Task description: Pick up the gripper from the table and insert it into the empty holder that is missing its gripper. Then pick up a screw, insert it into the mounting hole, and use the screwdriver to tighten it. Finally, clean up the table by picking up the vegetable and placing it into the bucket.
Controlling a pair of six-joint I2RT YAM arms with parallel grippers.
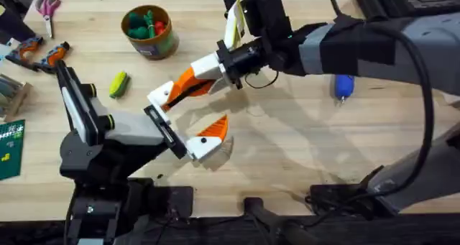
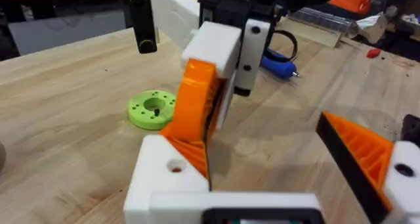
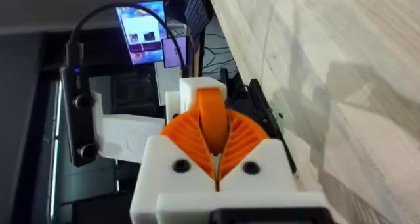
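Wooden table [image 1: 287, 141], cluttered along the far-left edge: scissors [image 1: 48, 8], orange-handled tools [image 1: 43, 54], bucket [image 1: 149, 31] already holding green and red toy veg. Right gripper [image 1: 175, 92] reaches across the middle, pads pinched shut on the gripper [image 2: 197, 106], the loose orange fingertip, which it's carrying edge-on; the right wrist view has the orange wedge sandwiched between both ribbed pads. Left gripper [image 1: 185, 126] sits jaws spread wide and parked low over the table, looks deliberate: it's acting as the fixture, presenting the holder [image 2: 167, 178] so the other arm can do the insertion. One jaw already carries its orange pad [image 2: 364, 152]; the other is the bare white block with a visible mounting hole on its face. In the left wrist view the held fingertip's lower end is touching or just about seated on that bare holder, coming in tilted from above. Can't tell from these angles whether it's fully home in the slot or only resting on the edge. So my read: insertion step in hand, screw and tightening not yet done. Screwdriver [image 1: 343, 86] lies on the table to the right, well apart from both claws. Green round disc [image 2: 152, 109] sits just beyond the holder. Vegetable [image 1: 118, 84] is on the table near the bucket, not in it.
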